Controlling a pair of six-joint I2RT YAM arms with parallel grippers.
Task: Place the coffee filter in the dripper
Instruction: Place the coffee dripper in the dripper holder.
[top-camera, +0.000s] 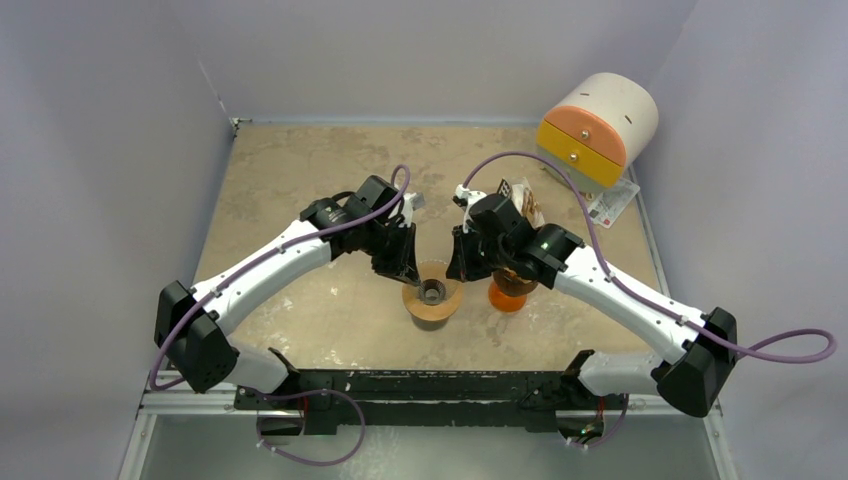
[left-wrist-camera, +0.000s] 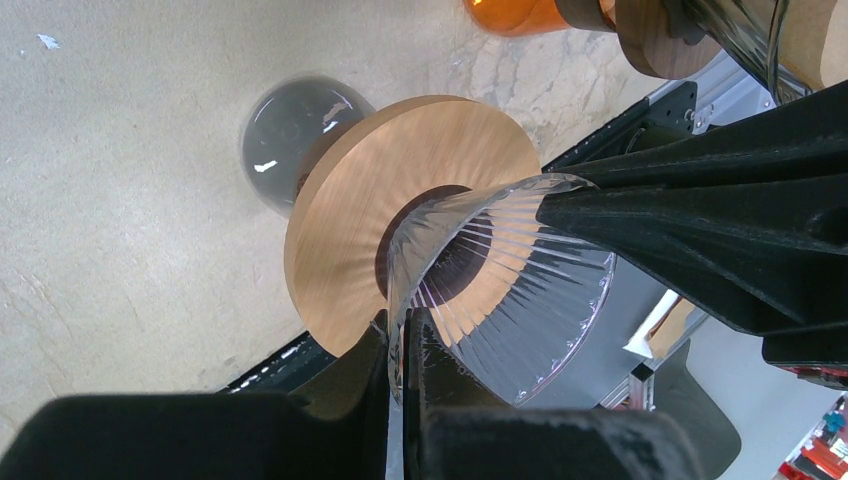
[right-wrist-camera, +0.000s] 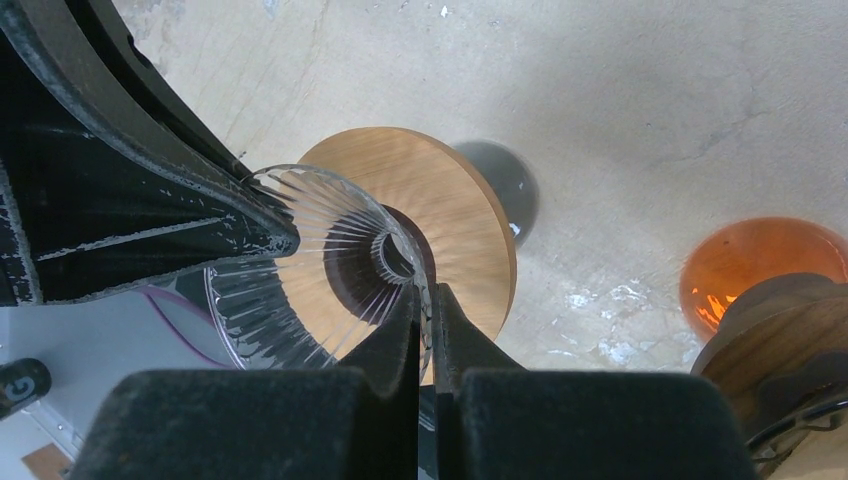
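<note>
The dripper is a clear ribbed glass cone set in a round wooden collar, near the table's front middle. My left gripper is shut on the cone's rim on one side. My right gripper is shut on the rim opposite. In the top view the left gripper and right gripper are apart, one at each side of the dripper. Only bare glass shows inside the cone. A brown and white packet lies behind the right wrist; I cannot tell whether it holds the coffee filter.
An orange glass vessel with a wooden collar stands just right of the dripper, under the right arm. A white, orange and yellow drawer unit sits at the back right, with a flat labelled packet in front of it.
</note>
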